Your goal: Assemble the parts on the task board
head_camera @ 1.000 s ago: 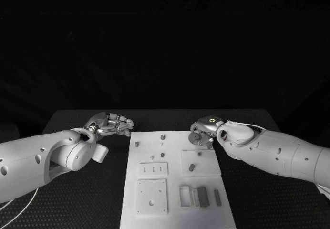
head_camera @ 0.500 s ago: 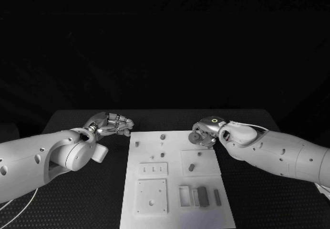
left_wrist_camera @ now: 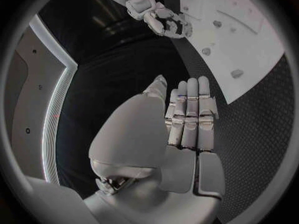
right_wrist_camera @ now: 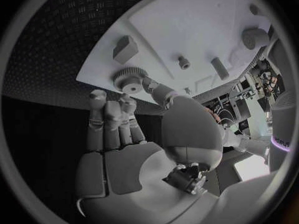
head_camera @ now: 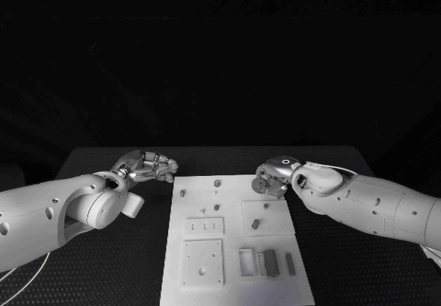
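Note:
The white task board (head_camera: 234,280) lies in the middle of the table. My right hand (head_camera: 276,178) hovers over its far right corner and has a small toothed gear (head_camera: 261,185) between its still open thumb and fingers. In the right wrist view the gear (right_wrist_camera: 131,79) sits at the fingertips (right_wrist_camera: 98,95), resting on the board (right_wrist_camera: 187,20). My left hand (head_camera: 147,167) hangs off the board's far left corner above the bare table, holding nothing. Its fingers (left_wrist_camera: 190,114) lie side by side in the left wrist view, where the right hand (left_wrist_camera: 163,21) also shows at the board's (left_wrist_camera: 249,59) corner.
Small pegs stand on the board (head_camera: 218,183) (head_camera: 216,206) (head_camera: 255,224). Two flat plates (head_camera: 205,225) (head_camera: 203,262) lie on its left half, and dark blocks (head_camera: 270,262) stand beside a white frame (head_camera: 246,262) near the front. Black table surrounds the board.
My right hand at the gear has stayed in place over the board's far corner. The left hand has not moved.

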`<state>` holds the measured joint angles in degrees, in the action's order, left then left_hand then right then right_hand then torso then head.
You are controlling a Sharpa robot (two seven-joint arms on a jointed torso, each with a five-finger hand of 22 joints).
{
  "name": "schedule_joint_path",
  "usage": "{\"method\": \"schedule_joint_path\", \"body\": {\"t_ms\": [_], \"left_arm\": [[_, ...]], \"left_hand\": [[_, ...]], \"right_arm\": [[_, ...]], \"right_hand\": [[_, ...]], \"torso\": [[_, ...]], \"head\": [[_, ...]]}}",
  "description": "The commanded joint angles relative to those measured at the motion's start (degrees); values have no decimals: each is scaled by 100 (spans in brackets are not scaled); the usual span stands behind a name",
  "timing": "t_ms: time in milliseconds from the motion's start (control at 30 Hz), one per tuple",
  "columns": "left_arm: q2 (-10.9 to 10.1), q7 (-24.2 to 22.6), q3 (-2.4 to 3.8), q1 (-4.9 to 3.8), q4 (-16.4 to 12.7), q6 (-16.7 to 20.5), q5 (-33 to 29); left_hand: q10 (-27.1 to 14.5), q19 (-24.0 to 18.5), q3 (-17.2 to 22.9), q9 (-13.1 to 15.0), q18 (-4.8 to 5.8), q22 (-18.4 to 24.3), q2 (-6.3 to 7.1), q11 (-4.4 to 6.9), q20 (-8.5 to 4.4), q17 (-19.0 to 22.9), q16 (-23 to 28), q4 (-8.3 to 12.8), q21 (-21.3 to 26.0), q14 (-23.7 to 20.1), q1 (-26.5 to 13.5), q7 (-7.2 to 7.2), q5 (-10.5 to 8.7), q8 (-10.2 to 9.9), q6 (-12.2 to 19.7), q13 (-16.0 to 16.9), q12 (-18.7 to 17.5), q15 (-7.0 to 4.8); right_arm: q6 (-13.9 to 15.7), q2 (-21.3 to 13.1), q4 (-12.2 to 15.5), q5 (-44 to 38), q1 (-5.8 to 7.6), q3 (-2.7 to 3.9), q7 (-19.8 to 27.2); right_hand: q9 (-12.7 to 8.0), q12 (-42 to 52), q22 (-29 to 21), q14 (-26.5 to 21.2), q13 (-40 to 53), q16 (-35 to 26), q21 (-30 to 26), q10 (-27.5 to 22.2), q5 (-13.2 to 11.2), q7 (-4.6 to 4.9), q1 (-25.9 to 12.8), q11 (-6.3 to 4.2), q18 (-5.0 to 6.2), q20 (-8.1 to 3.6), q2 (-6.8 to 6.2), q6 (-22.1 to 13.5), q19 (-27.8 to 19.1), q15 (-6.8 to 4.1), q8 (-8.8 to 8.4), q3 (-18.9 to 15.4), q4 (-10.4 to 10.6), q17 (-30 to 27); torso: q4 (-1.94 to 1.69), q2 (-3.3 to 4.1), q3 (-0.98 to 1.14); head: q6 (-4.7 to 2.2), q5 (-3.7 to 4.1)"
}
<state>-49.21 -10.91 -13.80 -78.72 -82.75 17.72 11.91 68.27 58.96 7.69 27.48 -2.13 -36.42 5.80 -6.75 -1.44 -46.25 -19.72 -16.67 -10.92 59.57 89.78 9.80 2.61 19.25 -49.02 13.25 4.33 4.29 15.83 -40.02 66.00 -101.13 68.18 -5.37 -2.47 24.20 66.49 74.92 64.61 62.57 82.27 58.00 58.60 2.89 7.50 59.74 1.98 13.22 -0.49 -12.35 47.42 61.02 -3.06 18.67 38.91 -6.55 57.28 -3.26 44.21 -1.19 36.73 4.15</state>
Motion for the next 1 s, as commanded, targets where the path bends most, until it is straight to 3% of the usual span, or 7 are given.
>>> {"method": "schedule_joint_path", "body": {"t_ms": [33, 133, 233, 533, 767, 1000], "left_arm": [[9, -44, 4, -7, -4, -60, -15], [7, -45, 4, -7, -9, -60, -15], [8, -44, 4, -7, -12, -62, -15], [2, -28, 4, -7, -8, -60, -50], [5, -31, 4, -7, -7, -57, -50], [4, -34, 4, -7, -8, -51, -47]], "left_hand": [[-23, 26, -31, 9, -31, -5, 17, -5, -1, -11, 26, 7, 26, 33, -57, 25, 23, -31, 21, 7, -23, -4], [-23, 26, -30, 10, -31, -6, 17, -5, -1, -12, 27, 8, 27, 33, -57, 25, 23, -31, 20, 7, -24, -4], [-23, 26, -30, 10, -32, -6, 18, -5, -2, -13, 29, 8, 27, 34, -57, 25, 23, -32, 21, 8, -24, -4], [-24, 26, -30, 12, -32, -8, 20, -5, -2, -16, 32, 9, 29, 35, -56, 25, 23, -33, 21, 9, -26, -5], [-27, 25, -30, 12, -32, -8, 23, -6, -2, -19, 37, 11, 32, 34, -54, 25, 23, -36, 23, 10, -28, -4], [-28, 25, -29, 13, -32, -9, 22, -6, -2, -21, 40, 11, 34, 33, -51, 26, 24, -37, 24, 11, -29, -4]], "right_arm": [[-180, 24, -22, 4, -5, -1, 50], [-216, 30, -30, -38, -5, -1, 41], [-249, 33, -49, -80, -5, -1, 19], [-307, 26, -71, -224, -5, -1, -19], [-278, 39, -105, -356, -6, -2, -6], [-313, 54, -167, -381, -31, -3, 63]], "right_hand": [[8, 33, 96, -5, -22, 29, 23, -484, 0, 109, 0, 33, 178, -17, 142, 351, -40, -60, 43, 3, 35, -17], [15, 48, 102, -17, -49, 45, 28, -494, -1, 97, 35, 22, 178, -21, 315, 377, -59, -70, 53, -21, -37, -38], [16, 65, 106, -30, -75, 61, 36, -506, -1, 94, 58, 18, 178, -21, 395, 383, -78, -74, 51, -61, -153, -58], [24, 109, 98, -68, -144, 91, 40, -536, -1, 84, 237, 11, 178, -16, 325, 425, -107, -80, 53, -52, -556, -120], [19, 122, 89, -113, -192, 94, 23, -581, 0, 104, 373, 28, 178, 12, 117, 383, -132, -64, 18, -6, -760, -165], [67, 175, 91, -112, -217, 126, 37, -560, -1, 71, 550, 3, 178, 25, 224, 511, -113, -80, 88, 61, -881, -193]], "torso": [[-4, 3, 1], [-1, 3, 0], [0, 3, 0], [-4, 3, 1], [-2, 2, 2], [-2, 1, 0]], "head": [[5, 4], [9, 4], [9, 9], [26, 28], [39, 31], [43, 32]]}}
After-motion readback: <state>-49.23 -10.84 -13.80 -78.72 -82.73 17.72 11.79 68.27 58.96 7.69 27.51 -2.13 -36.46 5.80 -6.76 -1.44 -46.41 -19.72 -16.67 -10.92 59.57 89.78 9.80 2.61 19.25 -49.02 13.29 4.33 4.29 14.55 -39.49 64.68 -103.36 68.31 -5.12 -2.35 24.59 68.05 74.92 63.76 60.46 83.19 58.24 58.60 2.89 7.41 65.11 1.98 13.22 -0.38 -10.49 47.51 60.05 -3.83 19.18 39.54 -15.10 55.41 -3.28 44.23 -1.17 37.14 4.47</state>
